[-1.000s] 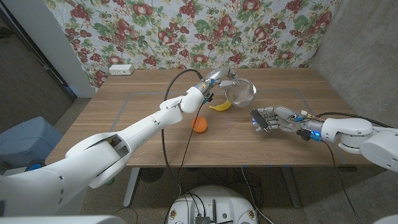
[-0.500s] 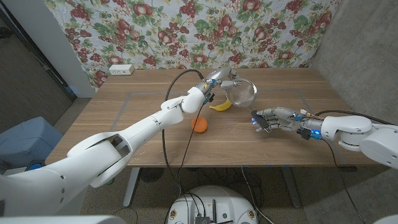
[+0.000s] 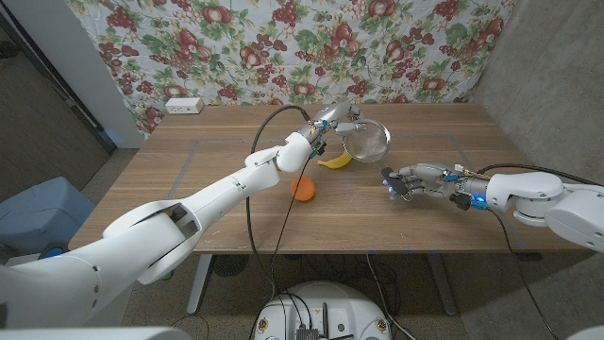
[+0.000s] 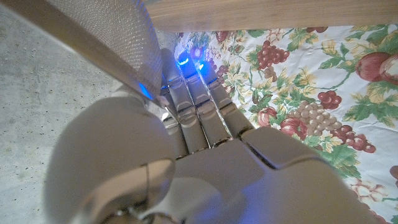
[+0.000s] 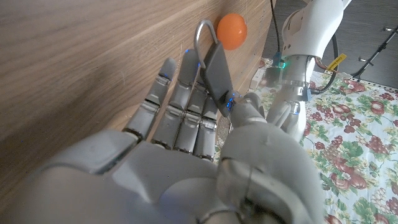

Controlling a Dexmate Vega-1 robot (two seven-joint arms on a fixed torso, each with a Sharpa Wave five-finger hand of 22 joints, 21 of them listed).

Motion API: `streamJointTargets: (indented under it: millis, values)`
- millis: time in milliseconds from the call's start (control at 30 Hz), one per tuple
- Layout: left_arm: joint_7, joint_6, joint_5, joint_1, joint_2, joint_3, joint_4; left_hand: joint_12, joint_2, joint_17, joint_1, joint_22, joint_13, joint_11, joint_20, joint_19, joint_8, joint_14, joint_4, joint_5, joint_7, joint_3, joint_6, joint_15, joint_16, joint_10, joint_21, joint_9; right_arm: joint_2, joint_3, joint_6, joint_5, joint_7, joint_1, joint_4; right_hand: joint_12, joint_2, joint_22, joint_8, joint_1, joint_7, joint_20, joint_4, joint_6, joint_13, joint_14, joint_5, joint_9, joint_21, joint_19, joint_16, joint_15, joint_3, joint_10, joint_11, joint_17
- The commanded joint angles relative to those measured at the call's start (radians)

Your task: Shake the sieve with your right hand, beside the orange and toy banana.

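Counting the things on the bench (image 3: 189, 179) gives one sieve (image 3: 366, 141), one orange (image 3: 303, 189) and one toy banana (image 3: 334, 161); a white socket strip (image 3: 183, 105) lies at the far left corner, against the flowered cloth (image 3: 283, 47) that hangs behind.

One sieve means one mesh bowl, held up just right of the toy banana and well behind the orange. Its handle (image 5: 211, 65) runs toward the right hand (image 3: 415, 179), and in the right wrist view that hand pinches the dark handle end between thumb and fingers (image 5: 180, 99), with the wire loop poking past the fingertips toward the orange. The left hand (image 3: 330, 121) is at the bowl's rim on the banana side; the left wrist view shows its fingers (image 4: 199, 106) lying against the mesh, but whether they truly grip it I cannot tell.

Bare wood spreads wide on the left half and in front of the orange. The right edge lies beyond the right forearm, the near edge close under it.

Compared with a second ago, the right hand has rolled and narrowed, and the sieve bowl sits a touch more to the right. Orange and banana have not moved.
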Motion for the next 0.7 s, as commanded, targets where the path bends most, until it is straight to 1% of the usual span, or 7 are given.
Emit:
streamJointTargets:
  millis: [33, 67, 100, 167, 267, 467, 700]
  values:
    - [0.004, 0.003, 0.003, 0.006, 0.007, -0.002, -0.012, -0.003, 0.075, 0.004, 0.087, 0.002, 0.004, -0.13, -0.058, -0.006, 0.009, 0.006, -0.001, 0.006, 0.006, -0.002, 0.005, -0.114, -0.003, 0.141, 0.011, 0.003, -0.021, 0.004, -0.033, -0.009, -0.044, -0.003, -0.027, 0.074, 0.012, 0.014, 0.014, 0.061, 0.0, -0.018, 0.009, 0.018, 0.083, 0.026, -0.02, 0.028, 0.041, 0.006, 0.082, -0.08, -0.016, 0.041, -0.022, 0.084]
    - [0.005, 0.003, 0.004, 0.007, 0.007, -0.002, -0.014, -0.004, 0.075, 0.004, 0.087, 0.002, 0.004, -0.13, -0.059, -0.006, 0.009, 0.006, -0.002, 0.006, 0.007, -0.002, 0.005, -0.114, -0.003, 0.14, 0.011, 0.002, -0.022, 0.008, -0.036, -0.012, -0.054, -0.008, -0.033, 0.116, 0.018, 0.021, 0.013, 0.083, 0.003, -0.029, 0.021, 0.022, 0.135, 0.039, -0.029, 0.037, 0.067, 0.017, 0.122, -0.086, -0.018, 0.046, -0.036, 0.139]
    - [0.006, 0.002, 0.004, 0.008, 0.008, -0.002, -0.014, -0.004, 0.075, 0.004, 0.087, 0.002, 0.004, -0.13, -0.059, -0.007, 0.009, 0.006, -0.002, 0.006, 0.007, -0.002, 0.005, -0.114, -0.003, 0.14, 0.011, 0.002, -0.02, 0.013, -0.039, -0.012, -0.063, -0.012, -0.038, 0.134, 0.02, 0.024, 0.01, 0.089, 0.003, -0.037, 0.029, 0.021, 0.158, 0.042, -0.029, 0.039, 0.078, 0.022, 0.134, -0.085, -0.019, 0.051, -0.046, 0.161]
    - [0.007, 0.001, 0.004, 0.009, 0.008, -0.003, -0.016, -0.005, 0.075, 0.004, 0.088, 0.002, 0.004, -0.13, -0.059, -0.007, 0.009, 0.005, -0.002, 0.007, 0.007, -0.002, 0.005, -0.114, -0.004, 0.14, 0.013, 0.001, -0.016, 0.019, -0.04, -0.013, -0.07, -0.018, -0.042, 0.153, 0.018, 0.027, 0.01, 0.098, 0.003, -0.047, 0.032, 0.024, 0.183, 0.044, -0.028, 0.043, 0.088, 0.02, 0.147, -0.088, -0.021, 0.049, -0.049, 0.185]
    - [0.01, -0.001, 0.005, 0.012, 0.011, -0.004, -0.02, -0.005, 0.075, 0.004, 0.088, 0.001, 0.006, -0.13, -0.058, -0.008, 0.008, 0.005, -0.002, 0.007, 0.005, -0.003, 0.004, -0.114, -0.004, 0.142, 0.016, 0.0, -0.012, 0.025, -0.04, -0.016, -0.076, -0.023, -0.045, 0.178, 0.018, 0.032, 0.011, 0.101, 0.003, -0.062, 0.046, 0.026, 0.218, 0.041, -0.024, 0.054, 0.105, 0.021, 0.155, -0.089, -0.023, 0.045, -0.051, 0.213]
    - [0.026, -0.009, 0.01, 0.021, 0.014, -0.008, -0.029, -0.009, 0.077, 0.004, 0.087, 0.0, 0.005, -0.13, -0.056, -0.011, 0.007, 0.006, 0.0, 0.007, 0.001, -0.003, 0.001, -0.114, -0.006, 0.141, 0.021, -0.003, -0.006, 0.035, -0.034, -0.019, -0.064, -0.034, -0.044, 0.204, 0.017, 0.037, 0.021, 0.103, -0.001, -0.076, 0.06, 0.045, 0.254, 0.04, -0.017, 0.067, 0.123, 0.022, 0.16, -0.093, -0.025, 0.045, -0.054, 0.239]
    - [0.036, -0.006, 0.009, 0.034, 0.018, -0.017, -0.044, -0.031, 0.07, 0.0, 0.084, -0.005, -0.014, -0.128, -0.047, -0.016, 0.002, 0.003, -0.003, 0.011, -0.003, -0.006, -0.001, -0.113, -0.013, 0.129, 0.029, -0.012, 0.001, 0.037, -0.021, -0.021, -0.038, -0.037, -0.032, 0.219, 0.016, 0.04, 0.028, 0.109, 0.002, -0.078, 0.066, 0.052, 0.277, 0.039, -0.012, 0.083, 0.137, 0.018, 0.165, -0.095, -0.025, 0.038, -0.06, 0.261]
